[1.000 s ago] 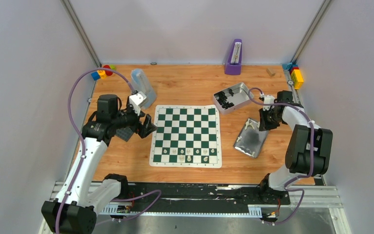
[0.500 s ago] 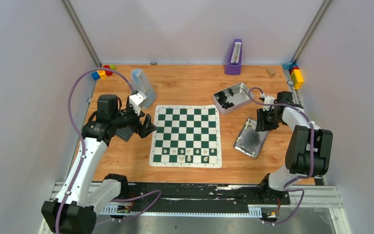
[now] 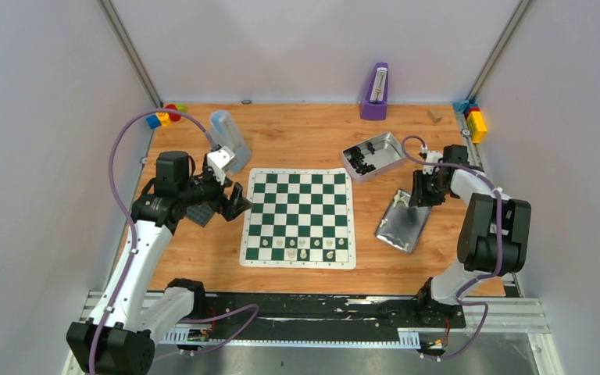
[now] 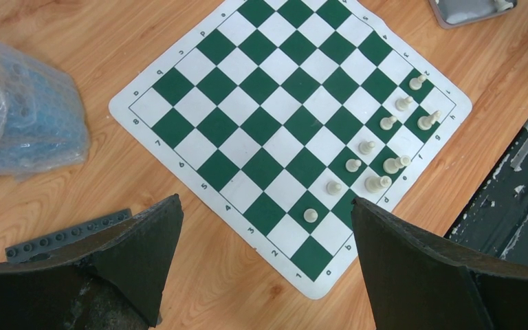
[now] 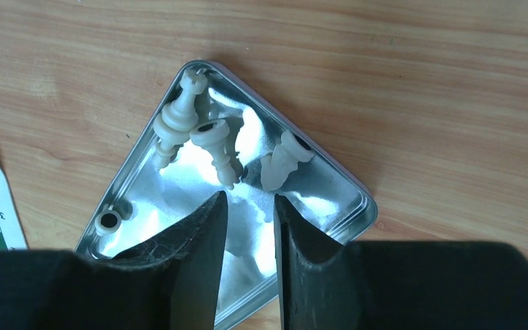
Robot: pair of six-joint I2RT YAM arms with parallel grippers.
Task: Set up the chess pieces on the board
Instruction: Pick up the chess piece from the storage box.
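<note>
The right gripper [image 5: 249,199] hangs low over a shallow metal tray [image 5: 357,196], its jaws parted only a sliver with nothing between them. A second ago they were shut. Since then they have cracked open, and the arm has edged toward the tray's far end. That looks like a line-up for the next pick rather than a finished one. No piece is in hand, and the rows on the board [image 4: 261,103] look the same as before.

The left gripper [image 4: 265,203] is spread wide and carries nothing. It hovers off the board's left edge, high above a grey plate [image 4: 62,234].

The tray lies on the table right of the board. It holds the loose cream chess pieces [image 5: 179,117]: three tall ones lie tipped together at its far corner, just ahead of the fingertips, and a small one sits apart by the side wall. Other cream pieces already stand on the board [image 4: 366,146] in its two nearest rows, with gaps left to fill.

Beyond the tray, an open metal tin [image 3: 394,141] holds dark pieces [image 3: 359,160], untouched.
</note>
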